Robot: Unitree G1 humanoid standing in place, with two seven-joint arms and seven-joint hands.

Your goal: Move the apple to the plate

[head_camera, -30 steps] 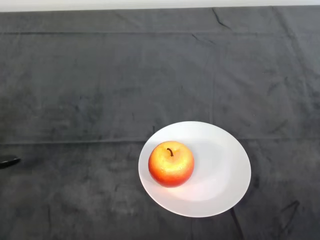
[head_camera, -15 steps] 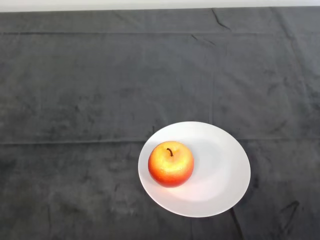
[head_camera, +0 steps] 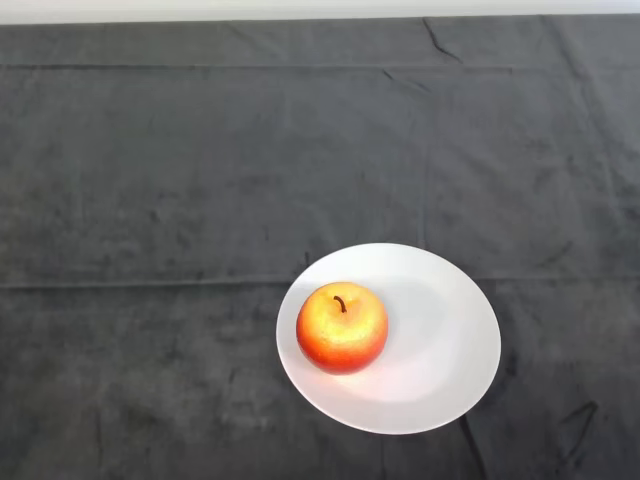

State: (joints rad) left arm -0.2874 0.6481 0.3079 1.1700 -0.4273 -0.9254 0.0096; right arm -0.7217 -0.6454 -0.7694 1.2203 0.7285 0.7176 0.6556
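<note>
A red and yellow apple [head_camera: 341, 328] with a dark stem stands upright on the left half of a round white plate [head_camera: 450, 340]. The plate lies on the dark cloth at the lower middle right of the head view.
The dark cloth [head_camera: 200, 180] covers the whole table, with creases running across it. A pale strip [head_camera: 200, 8] shows beyond the cloth's far edge at the top.
A black fingertip at the left edge one second ago has withdrawn out of view. The apple and plate have not moved.
</note>
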